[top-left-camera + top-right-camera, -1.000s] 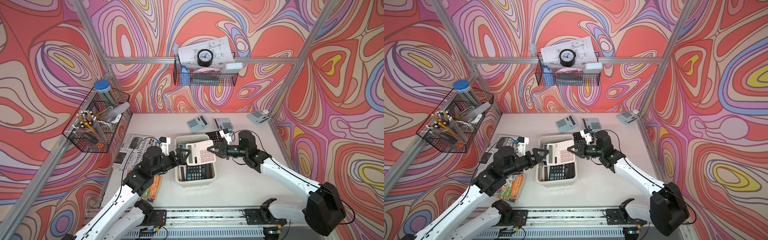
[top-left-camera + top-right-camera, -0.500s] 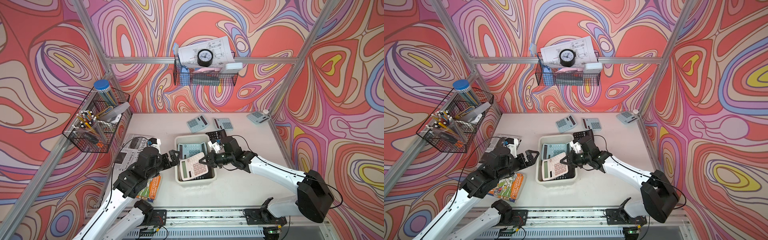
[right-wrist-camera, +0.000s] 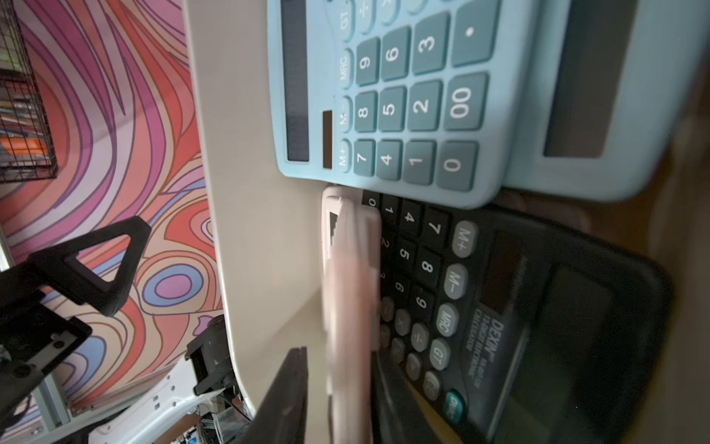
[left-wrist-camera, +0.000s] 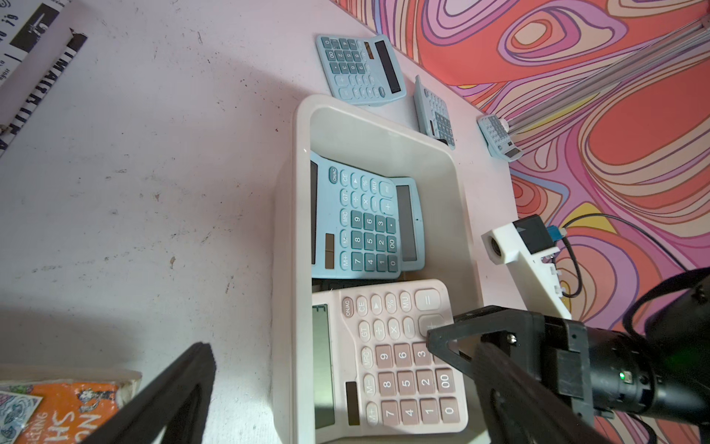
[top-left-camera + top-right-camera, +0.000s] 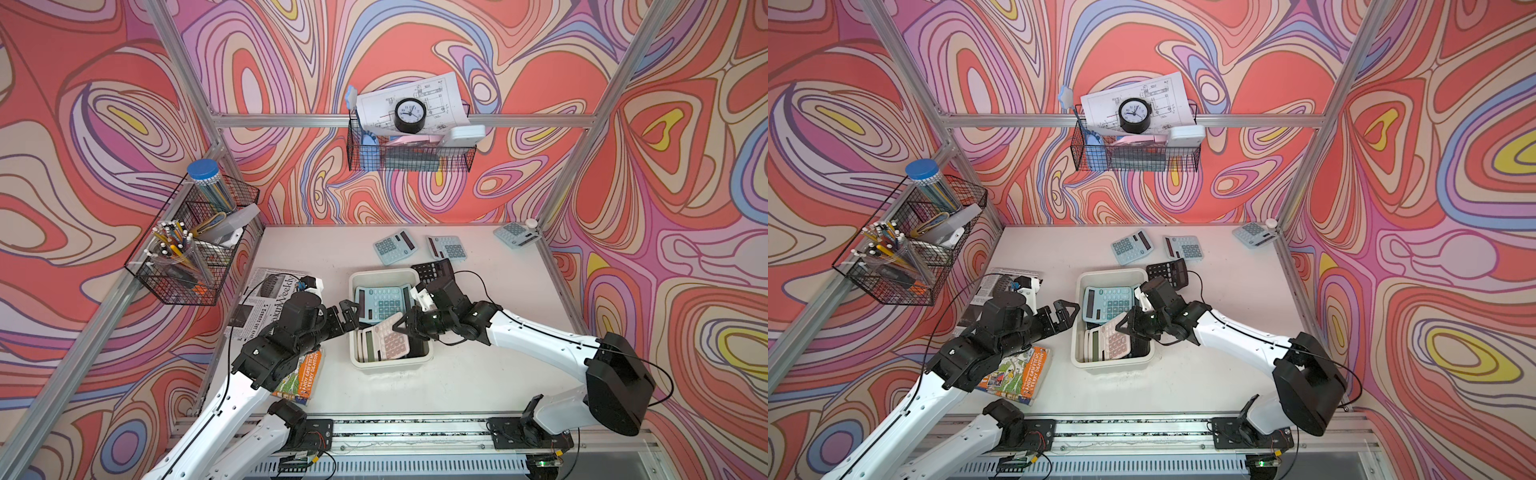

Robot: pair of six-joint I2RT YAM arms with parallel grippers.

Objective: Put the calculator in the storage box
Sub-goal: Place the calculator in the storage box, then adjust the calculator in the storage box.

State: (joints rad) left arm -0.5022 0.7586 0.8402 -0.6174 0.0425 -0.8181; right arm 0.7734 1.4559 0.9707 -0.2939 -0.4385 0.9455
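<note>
Pink calculator (image 5: 384, 343) sits inside the storage box (image 5: 390, 365); right gripper (image 5: 402, 328) straddles its edge, hold uncertain; left gripper (image 5: 351, 316) spread wide, empty. Withdrawal remains.

The cream storage box (image 5: 1076, 332) sits mid-surface (image 5: 1183, 374). It holds a blue calculator (image 5: 1106, 303) at its far end and a pink calculator (image 5: 1113, 344) lying askew in the near half. The right end effector (image 5: 1124, 326) reaches in over the right rim, its fingertips at the pink calculator's upper edge. The left end effector (image 5: 1065, 313) hangs just outside the left wall with its jaws spread wide. A black calculator (image 5: 1168, 270) lies just beyond the box's far right corner.
</note>
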